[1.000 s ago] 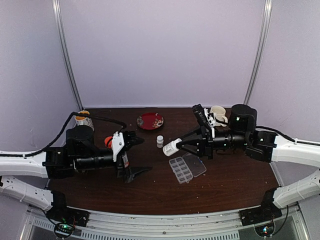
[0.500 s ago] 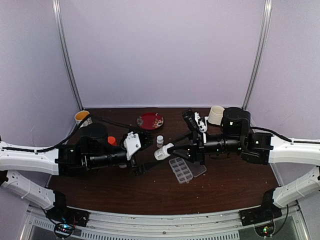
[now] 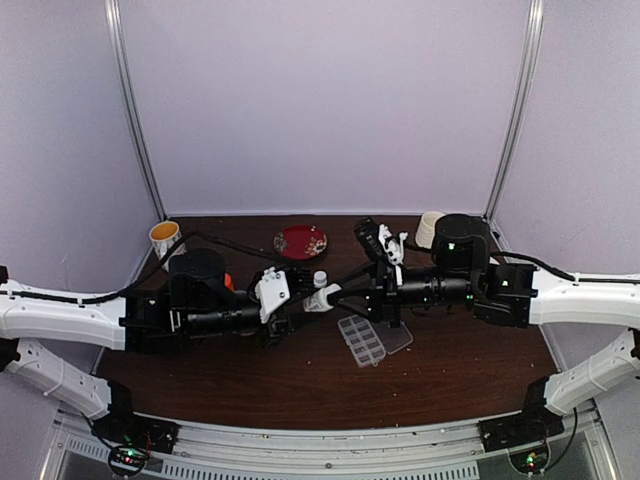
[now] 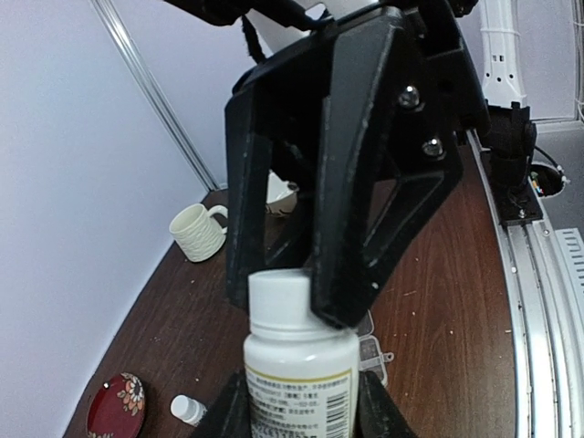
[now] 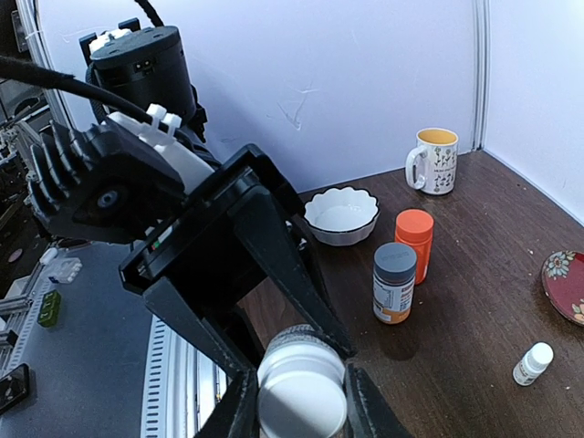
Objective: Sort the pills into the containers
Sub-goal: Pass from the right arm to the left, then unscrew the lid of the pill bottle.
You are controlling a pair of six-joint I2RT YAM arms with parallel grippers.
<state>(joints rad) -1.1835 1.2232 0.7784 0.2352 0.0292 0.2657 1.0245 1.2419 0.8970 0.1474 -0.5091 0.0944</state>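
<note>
A white pill bottle [image 3: 320, 298] hangs in the air between both arms, over the middle of the table. My left gripper [image 3: 298, 301] is shut on its labelled body [image 4: 301, 374], fingers flush on both sides. My right gripper [image 3: 337, 295] is shut on its white cap end [image 5: 301, 397]. The clear organizer box [image 3: 362, 341] lies with its lid open just below and right of the bottle, and a corner of the organizer [image 4: 374, 351] shows behind the bottle. No pills are in view.
A small white bottle [image 3: 320, 280] stands near a red plate [image 3: 300, 241]. An orange-capped bottle [image 5: 413, 245], a grey-capped bottle [image 5: 394, 283] and a white bowl [image 5: 340, 215] stand on the left side. A mug [image 3: 165, 238] is at the far left and a ribbed cup [image 3: 432, 228] at the far right.
My left arm swung right to the bottle and its jaws closed from wide open onto the body. My right arm carried the bottle leftward to meet it.
</note>
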